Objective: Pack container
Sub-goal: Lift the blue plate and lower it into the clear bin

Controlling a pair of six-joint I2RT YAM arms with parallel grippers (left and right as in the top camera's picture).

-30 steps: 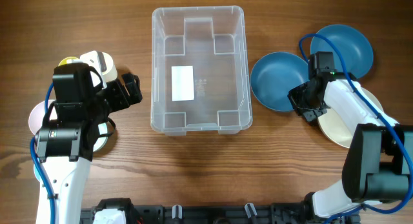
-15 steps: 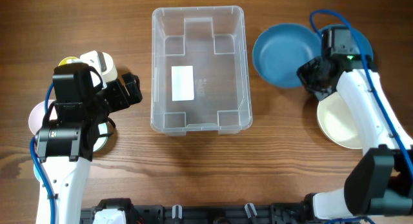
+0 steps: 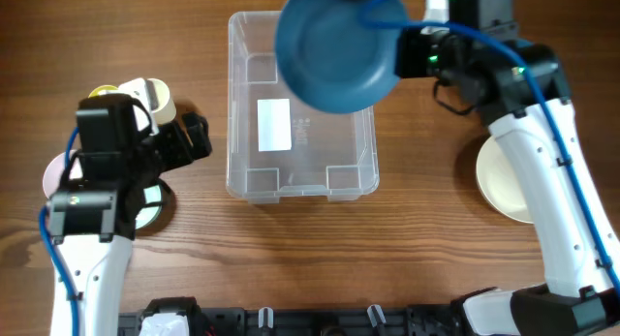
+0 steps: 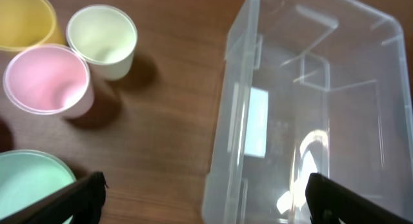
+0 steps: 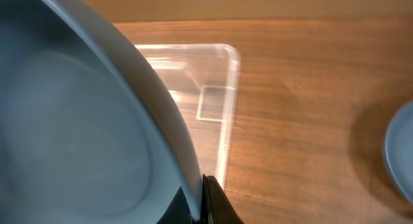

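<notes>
The left gripper [image 3: 194,137] hangs empty, its jaws spread wide, with the clear container [image 3: 300,171] just ahead of them. The right gripper [image 3: 407,53] is clamped on the rim of a blue bowl [image 3: 337,50], which hangs beyond its jaws, above the container's far end. The bowl is best levelled and lowered inside the walls, clear of the rim, before release.

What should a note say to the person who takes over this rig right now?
Left gripper: open, empty, left of the bin.
Right gripper: shut on the blue bowl, held over the bin's far right corner.
Done: nothing in the bin yet.
Left: set the bowl down inside, release, then likely pack the pink cup and cream plate.
</notes>
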